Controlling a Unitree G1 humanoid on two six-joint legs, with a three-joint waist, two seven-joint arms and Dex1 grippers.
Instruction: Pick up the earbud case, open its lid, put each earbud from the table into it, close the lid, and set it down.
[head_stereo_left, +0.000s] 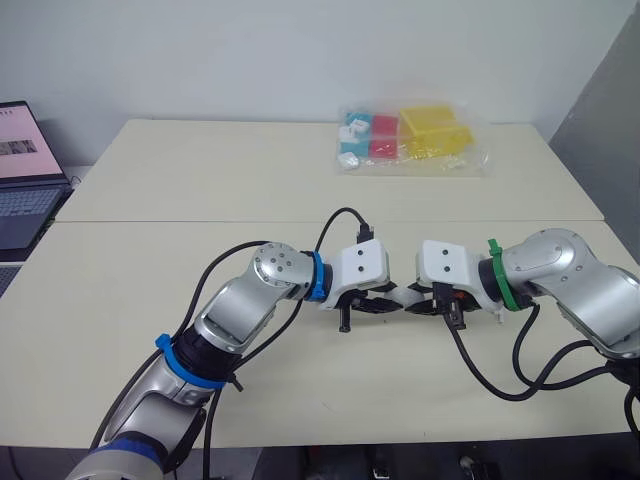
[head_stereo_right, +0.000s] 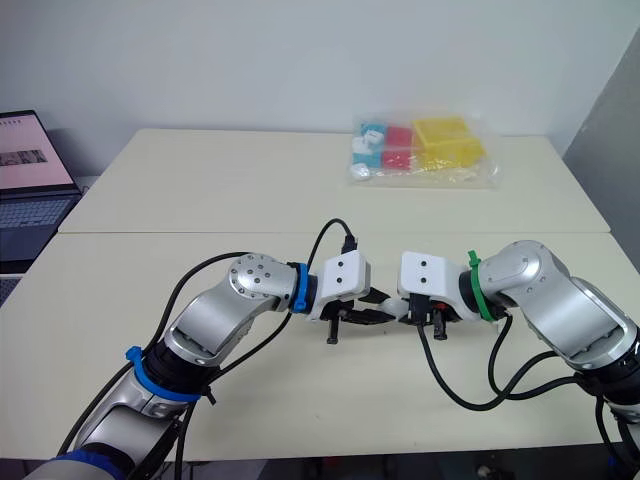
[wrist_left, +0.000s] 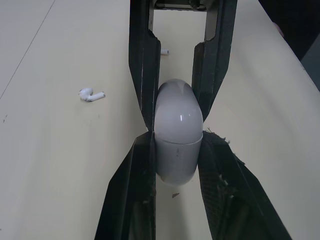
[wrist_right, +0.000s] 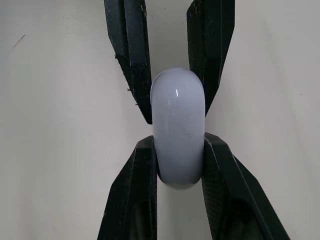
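Pinched from both ends: case (wrist_left: 178, 130), lid shut, seam visible. On one end of case, left gripper (head_stereo_left: 388, 303) fingers clamped; on the opposite end, right gripper (head_stereo_left: 425, 303) fingers clamped, tips facing. Earbud (wrist_left: 91, 94) flat on table (head_stereo_left: 200, 180) near case, not touching.

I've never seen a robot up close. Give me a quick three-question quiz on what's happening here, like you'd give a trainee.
1. True or false: the left gripper and the right gripper both clamp the earbud case.
2. The loose earbud lies: A on the table; B inside the case; C in the right gripper.
3. Fill in: the case is ___ (open or shut).
Key: 1 true; 2 A; 3 shut.
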